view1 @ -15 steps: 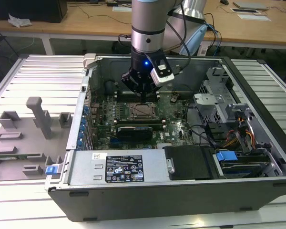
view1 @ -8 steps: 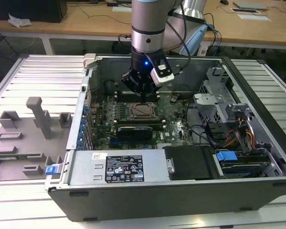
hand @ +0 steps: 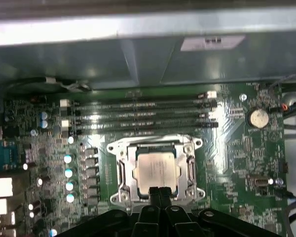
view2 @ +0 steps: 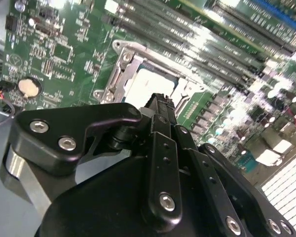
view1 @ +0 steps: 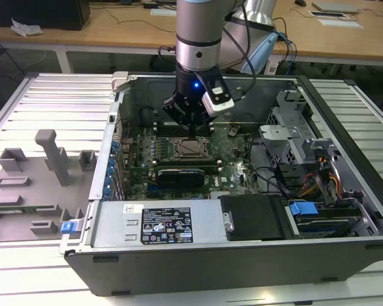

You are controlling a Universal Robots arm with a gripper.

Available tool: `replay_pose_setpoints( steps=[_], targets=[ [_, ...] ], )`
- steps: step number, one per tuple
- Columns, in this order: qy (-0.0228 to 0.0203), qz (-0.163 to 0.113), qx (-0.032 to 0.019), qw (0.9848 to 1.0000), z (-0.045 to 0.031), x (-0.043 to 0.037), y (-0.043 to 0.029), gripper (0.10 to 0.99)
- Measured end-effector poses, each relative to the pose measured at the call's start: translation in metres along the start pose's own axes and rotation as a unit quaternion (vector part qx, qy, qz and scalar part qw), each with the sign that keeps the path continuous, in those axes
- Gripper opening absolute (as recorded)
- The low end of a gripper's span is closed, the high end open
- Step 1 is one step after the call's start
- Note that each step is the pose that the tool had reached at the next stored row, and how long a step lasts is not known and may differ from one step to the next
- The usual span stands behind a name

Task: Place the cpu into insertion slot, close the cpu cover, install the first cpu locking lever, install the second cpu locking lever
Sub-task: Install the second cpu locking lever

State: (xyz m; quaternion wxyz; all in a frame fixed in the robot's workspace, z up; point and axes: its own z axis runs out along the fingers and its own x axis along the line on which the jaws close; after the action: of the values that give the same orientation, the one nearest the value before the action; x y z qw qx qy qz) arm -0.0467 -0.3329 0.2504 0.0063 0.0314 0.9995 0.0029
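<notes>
Jaws pinched narrow, empty, hovering at socket edge, cpu already seated in slot with cover down around it — lever stage now, wanting a careful downward press.

Tabletop: I see pale ribbed metal slats running under and around the open computer case.
Behind the case: long wooden desks cross the room, with papers lying on them.
Under the desks: dark floor, white desk legs.
Light: even and bright, glinting off the slats.
</notes>
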Motion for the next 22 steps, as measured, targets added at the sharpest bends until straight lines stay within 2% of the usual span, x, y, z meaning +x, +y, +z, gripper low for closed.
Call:
replay_pose_setpoints(
  steps=[3,5,7,9,10,12,13,22],
  targets=[
    [0.0,0.0,0.0,1.0,0.0,-0.0005,-0.0079,0.106],
    [0.0,0.0,-0.0001,1.0,-0.0001,-0.0011,-0.0169,0.106],
    [-0.0001,0.0,-0.0002,1.0,0.0,-0.0014,-0.0218,0.106],
    [0.0001,0.0,-0.0019,1.0,0.0006,-0.0014,-0.0279,0.106],
    [0.0003,0.0,-0.005,1.0,0.0011,-0.001,-0.0291,0.106],
    [0.001,0.0,-0.0169,0.9999,0.0026,0.0002,-0.0317,0.106],
    [0.0012,0.0,-0.0196,0.9998,0.0032,0.0005,-0.0325,0.106],
    [0.0019,0.0,-0.0307,0.9995,0.0115,0.0064,-0.0392,0.106]
  ],
)
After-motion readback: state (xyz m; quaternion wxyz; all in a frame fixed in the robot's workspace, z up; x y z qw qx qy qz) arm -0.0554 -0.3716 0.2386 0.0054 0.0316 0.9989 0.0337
